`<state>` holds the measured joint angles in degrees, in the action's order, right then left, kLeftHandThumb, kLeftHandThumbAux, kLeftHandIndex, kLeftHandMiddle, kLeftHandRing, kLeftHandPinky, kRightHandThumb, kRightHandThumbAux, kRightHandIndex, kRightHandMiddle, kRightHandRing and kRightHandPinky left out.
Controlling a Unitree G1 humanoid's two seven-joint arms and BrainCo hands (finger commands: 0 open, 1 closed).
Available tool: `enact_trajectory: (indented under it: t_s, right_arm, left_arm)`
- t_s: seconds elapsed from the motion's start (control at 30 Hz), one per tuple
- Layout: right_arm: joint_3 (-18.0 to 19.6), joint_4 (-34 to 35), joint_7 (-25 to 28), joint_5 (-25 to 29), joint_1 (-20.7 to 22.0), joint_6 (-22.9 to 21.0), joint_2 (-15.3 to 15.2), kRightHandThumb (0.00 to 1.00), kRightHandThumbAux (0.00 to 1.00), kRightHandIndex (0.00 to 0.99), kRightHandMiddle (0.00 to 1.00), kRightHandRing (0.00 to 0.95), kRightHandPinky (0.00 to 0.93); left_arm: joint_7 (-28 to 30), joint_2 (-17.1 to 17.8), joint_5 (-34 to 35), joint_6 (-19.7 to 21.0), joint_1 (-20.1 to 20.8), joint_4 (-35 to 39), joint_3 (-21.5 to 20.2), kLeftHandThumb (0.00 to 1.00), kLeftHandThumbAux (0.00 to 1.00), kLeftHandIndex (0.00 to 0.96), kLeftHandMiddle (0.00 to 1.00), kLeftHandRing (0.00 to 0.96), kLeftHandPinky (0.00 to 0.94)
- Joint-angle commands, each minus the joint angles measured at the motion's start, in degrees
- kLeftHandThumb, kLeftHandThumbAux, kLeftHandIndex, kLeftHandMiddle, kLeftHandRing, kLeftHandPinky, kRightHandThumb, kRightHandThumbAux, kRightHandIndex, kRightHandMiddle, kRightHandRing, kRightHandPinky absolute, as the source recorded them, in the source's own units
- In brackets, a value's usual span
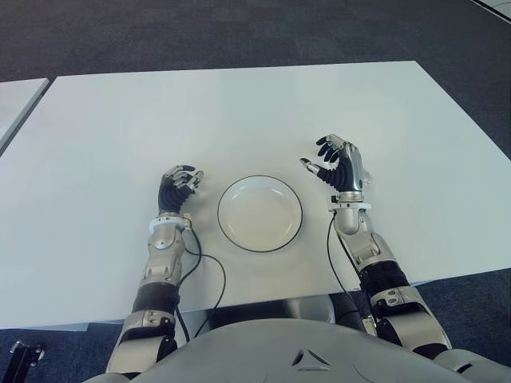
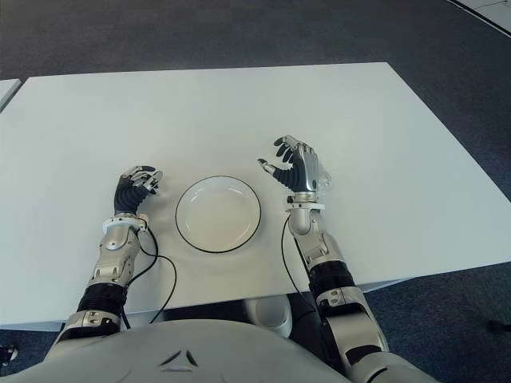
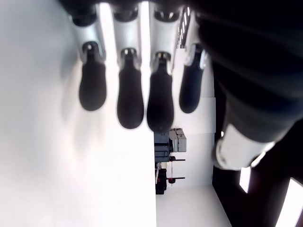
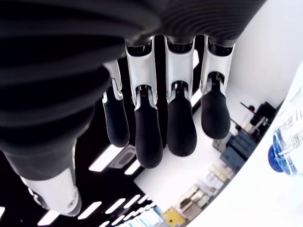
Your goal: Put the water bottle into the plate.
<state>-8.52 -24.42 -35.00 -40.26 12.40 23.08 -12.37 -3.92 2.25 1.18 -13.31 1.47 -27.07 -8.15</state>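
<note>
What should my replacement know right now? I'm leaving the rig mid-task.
Left hand: open, empty, just left of the plate.
Right hand: open, empty, right of the plate.
Plate: empty, on the table near the robot.
Water bottle: shows at the edge of the right wrist view, and partly in both eye views, just right of the right hand.
Done: nothing yet.
Left: grasp the bottle, then set it in the plate.
</note>
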Motion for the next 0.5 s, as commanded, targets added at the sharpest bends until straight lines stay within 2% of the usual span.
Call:
enact_trajectory:
  t_s: [0.03, 0.2, 0.3, 0.37, 0.5]
  right_arm:
    - [-0.67, -0.9, -3.94, -2.99, 2.3, -0.96, -2.43, 0.438, 0.737, 0.155, 0.177, 0.178, 0.199]
    - [-1.33, -4.53, -9.14, -5.44, 4.85, -1.2, -4.22, 0.382, 0.676, 0.031, 0.04, 0.041, 0.066]
    - [-2.08, -5.6, -12.41, -6.86, 5.54, -2.55, -4.24, 0.369, 0.635, 0.012, 0.016, 0.016, 0.029]
    - [-2.5, -6.24, -14.42, -7.82, 6.03, -4.14, -4.26, 0.367, 0.574, 0.005, 0.006, 0.006, 0.011]
    - [-2.91, -6.75, -16.01, -8.5, 6.51, -7.57, -4.04, 0.37, 0.5, 0.0, 0.001, 0.001, 0.002]
  left_arm:
    - [0.43, -0.26, 0.03, 2.79, -2.32, -3.18, 0.38, 0.706, 0.714, 0.434, 0.659, 0.648, 0.635]
    - [0.42, -0.11, 0.03, 2.7, -2.33, -3.21, 0.48, 0.706, 0.715, 0.434, 0.662, 0.649, 0.637]
    - [0.37, 0.02, -0.11, 2.65, -2.36, -3.15, 0.55, 0.706, 0.715, 0.434, 0.664, 0.65, 0.638]
    - [0.33, 0.12, -0.29, 2.51, -2.39, -3.15, 0.66, 0.706, 0.715, 0.434, 0.664, 0.651, 0.641]
    - [0.04, -0.01, -0.29, 2.88, -2.41, -2.84, 0.66, 0.706, 0.716, 0.434, 0.664, 0.649, 0.639]
